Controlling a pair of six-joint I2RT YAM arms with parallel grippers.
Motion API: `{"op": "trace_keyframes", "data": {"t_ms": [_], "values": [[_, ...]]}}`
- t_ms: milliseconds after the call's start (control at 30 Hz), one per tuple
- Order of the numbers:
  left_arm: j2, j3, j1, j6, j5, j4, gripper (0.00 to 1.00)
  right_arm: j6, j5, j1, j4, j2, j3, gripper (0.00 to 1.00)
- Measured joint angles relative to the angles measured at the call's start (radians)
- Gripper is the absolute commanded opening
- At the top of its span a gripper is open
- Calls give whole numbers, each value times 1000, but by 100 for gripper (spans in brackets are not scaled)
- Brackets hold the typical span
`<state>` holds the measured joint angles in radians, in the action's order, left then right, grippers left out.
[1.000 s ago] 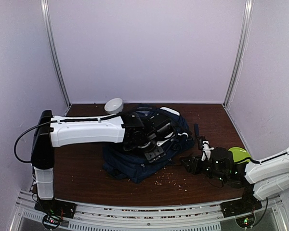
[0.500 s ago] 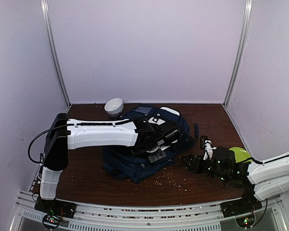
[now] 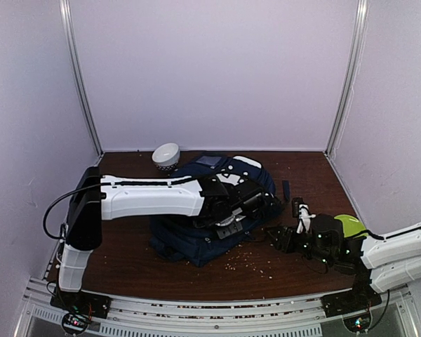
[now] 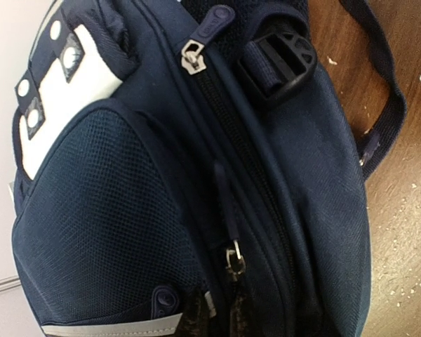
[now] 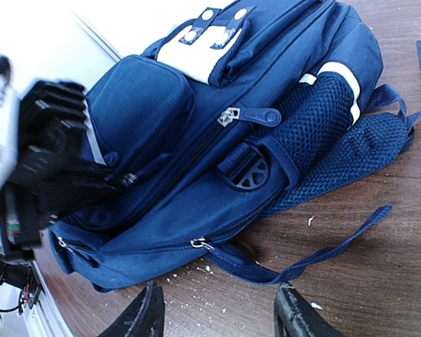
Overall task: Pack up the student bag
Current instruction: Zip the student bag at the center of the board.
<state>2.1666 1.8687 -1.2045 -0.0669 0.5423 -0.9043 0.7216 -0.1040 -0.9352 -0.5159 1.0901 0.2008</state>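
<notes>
The student bag (image 3: 189, 242) is navy with white patches and lies on its side mid-table; it fills the left wrist view (image 4: 112, 210) and is seen in the right wrist view (image 5: 196, 140). My left gripper (image 3: 235, 210) reaches over it. Its dark fingertips (image 4: 196, 317) show at the bottom edge, pinched together at a metal zipper slider (image 4: 234, 258) whose cord pull (image 4: 221, 193) trails away. The right wrist view shows that gripper (image 5: 123, 181) pressed onto the bag's side. My right gripper (image 5: 221, 319) stands open just above the wood, in front of a lower zipper slider (image 5: 201, 243).
A white bowl (image 3: 166, 154) stands behind the bag at the back wall. A lime-green object (image 3: 351, 225) lies beside the right arm. A loose dark strap (image 5: 323, 253) trails over the table, and pale crumbs (image 3: 245, 261) are scattered in front of the bag.
My left gripper has gone from open to shut while the arm stretched further right over the bag. The right arm has barely moved.
</notes>
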Motion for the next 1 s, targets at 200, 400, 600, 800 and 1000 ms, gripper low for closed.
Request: {"op": "trace_keyframes", "data": {"t_ms": [200,400,600,800,1000], "values": [[-78,-10,1,-6,-2,19,0,-41,25,6,-52,111,5,53],[-146,-10,15,-13,-2,32,0,-69,105,40,-188,249,8,54],[-164,-10,19,-14,-2,39,0,-100,209,72,-361,327,6,54],[-165,-10,19,-18,-2,41,0,-129,278,95,-444,427,24,54],[-183,-14,22,-18,-2,41,0,-145,343,128,-500,524,73,54]]}}
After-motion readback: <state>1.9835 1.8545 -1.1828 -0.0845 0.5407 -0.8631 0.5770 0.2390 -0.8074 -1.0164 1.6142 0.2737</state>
